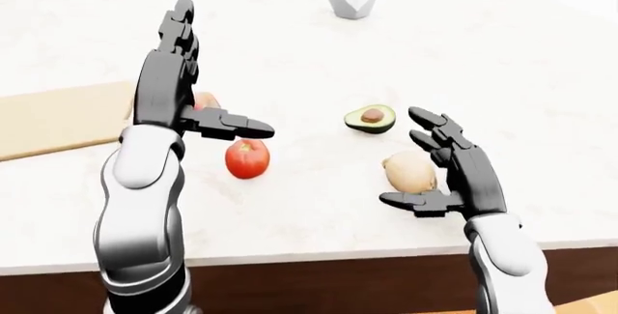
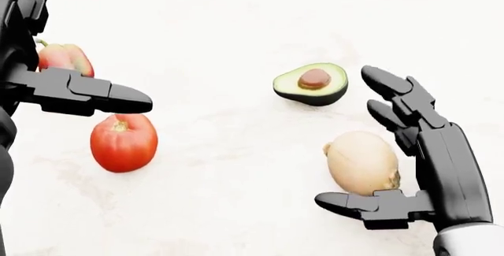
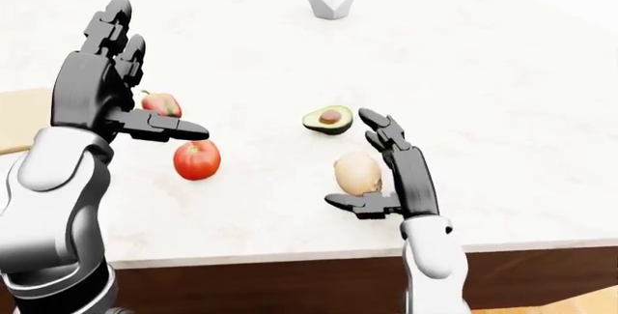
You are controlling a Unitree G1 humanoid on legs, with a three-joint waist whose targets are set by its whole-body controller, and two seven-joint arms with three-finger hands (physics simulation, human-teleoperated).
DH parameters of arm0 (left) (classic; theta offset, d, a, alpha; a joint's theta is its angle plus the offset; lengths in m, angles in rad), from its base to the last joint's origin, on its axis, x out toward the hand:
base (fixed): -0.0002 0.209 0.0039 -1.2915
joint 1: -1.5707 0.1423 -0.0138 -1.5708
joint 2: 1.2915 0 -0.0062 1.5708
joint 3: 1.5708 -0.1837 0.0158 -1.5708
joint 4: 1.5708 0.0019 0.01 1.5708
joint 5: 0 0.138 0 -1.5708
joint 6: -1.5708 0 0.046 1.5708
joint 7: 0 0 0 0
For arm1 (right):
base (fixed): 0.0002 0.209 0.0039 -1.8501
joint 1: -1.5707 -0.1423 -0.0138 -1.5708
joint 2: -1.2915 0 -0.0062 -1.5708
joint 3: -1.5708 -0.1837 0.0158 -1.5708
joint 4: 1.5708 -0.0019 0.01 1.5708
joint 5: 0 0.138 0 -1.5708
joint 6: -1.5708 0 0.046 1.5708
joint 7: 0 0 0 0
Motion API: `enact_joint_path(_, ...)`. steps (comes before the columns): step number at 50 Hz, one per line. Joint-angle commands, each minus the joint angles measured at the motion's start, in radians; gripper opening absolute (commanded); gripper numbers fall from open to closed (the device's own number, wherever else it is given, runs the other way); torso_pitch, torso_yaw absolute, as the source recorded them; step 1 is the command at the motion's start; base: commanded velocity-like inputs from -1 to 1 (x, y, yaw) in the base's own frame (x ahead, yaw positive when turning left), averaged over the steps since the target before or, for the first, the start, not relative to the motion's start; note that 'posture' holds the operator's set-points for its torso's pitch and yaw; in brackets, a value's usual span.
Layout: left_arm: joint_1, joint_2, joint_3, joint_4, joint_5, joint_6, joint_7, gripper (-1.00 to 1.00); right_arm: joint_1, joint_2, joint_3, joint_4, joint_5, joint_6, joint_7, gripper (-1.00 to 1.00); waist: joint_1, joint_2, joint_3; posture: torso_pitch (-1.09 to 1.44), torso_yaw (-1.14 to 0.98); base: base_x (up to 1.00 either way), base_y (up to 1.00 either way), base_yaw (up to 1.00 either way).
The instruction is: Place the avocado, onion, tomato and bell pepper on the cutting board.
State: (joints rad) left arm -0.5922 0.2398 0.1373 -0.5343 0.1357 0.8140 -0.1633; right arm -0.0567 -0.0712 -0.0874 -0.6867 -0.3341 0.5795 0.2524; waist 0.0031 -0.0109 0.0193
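The cutting board (image 1: 58, 118) is lying bare at far left of the counter (image 1: 502, 53). The right hand (image 2: 397, 167) is cupping wide beside the onion (image 2: 361, 161), not gripping; it needs to close. The left hand (image 1: 183, 104) is hovering open above the tomato (image 2: 123, 142) and pepper (image 2: 64, 57); the avocado (image 2: 311, 83) is waiting.

glossy tomato (image 2: 123, 142), matt wood board (image 1: 60, 120)
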Motion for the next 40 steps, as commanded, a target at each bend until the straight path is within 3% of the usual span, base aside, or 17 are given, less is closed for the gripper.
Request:
enact_joint_path(1,-0.030,0.010,0.011,-0.035,0.004,-0.021,0.004,1.00,-0.019,-0.009,-0.011,-0.038,-0.004,-0.011,-0.002,0.34,-0.001,0.003,-0.019,0.00,0.00,0.00,0.00,0.00)
enact_joint_path(4,-0.033,0.015,0.011,-0.042,0.005,-0.012,-0.001,1.00,-0.002,-0.006,-0.014,-0.024,-0.001,-0.034,-0.008,0.25,-0.001,0.002,-0.020,0.00,0.00,0.00,0.00,0.00)
enact_joint_path(14,-0.048,0.027,0.019,-0.040,0.005,-0.001,-0.007,1.00,-0.005,-0.010,-0.014,-0.069,-0.020,0.019,0.019,0.29,-0.001,0.003,-0.020,0.00,0.00,0.00,0.00,0.00)
enact_joint_path(20,-0.037,0.034,0.028,-0.056,0.000,0.005,-0.010,1.00,0.011,-0.003,-0.004,-0.047,-0.020,-0.016,0.013,0.14,-0.002,0.004,-0.020,0.00,0.00,0.00,0.00,0.00)
enact_joint_path(27,-0.034,0.037,0.032,-0.063,-0.004,0.009,-0.006,1.00,0.000,-0.005,-0.001,-0.070,-0.026,0.009,0.029,-0.35,-0.002,0.003,-0.020,0.00,0.00,0.00,0.00,0.00)
enact_joint_path(36,-0.030,0.037,0.031,-0.066,-0.006,0.009,-0.002,1.00,-0.010,-0.006,0.003,-0.114,-0.036,0.049,0.051,-0.70,-0.003,0.005,-0.017,0.00,0.00,0.00,0.00,0.00)
enact_joint_path(39,-0.031,0.037,0.030,-0.065,-0.006,0.009,-0.002,1.00,-0.018,-0.008,0.001,-0.127,-0.039,0.057,0.055,-1.00,-0.003,0.004,-0.017,0.00,0.00,0.00,0.00,0.00)
enact_joint_path(40,-0.032,0.035,0.030,-0.065,-0.007,0.009,-0.001,1.00,-0.030,-0.012,0.000,-0.140,-0.044,0.076,0.061,-1.00,-0.003,0.005,-0.016,0.00,0.00,0.00,0.00,0.00)
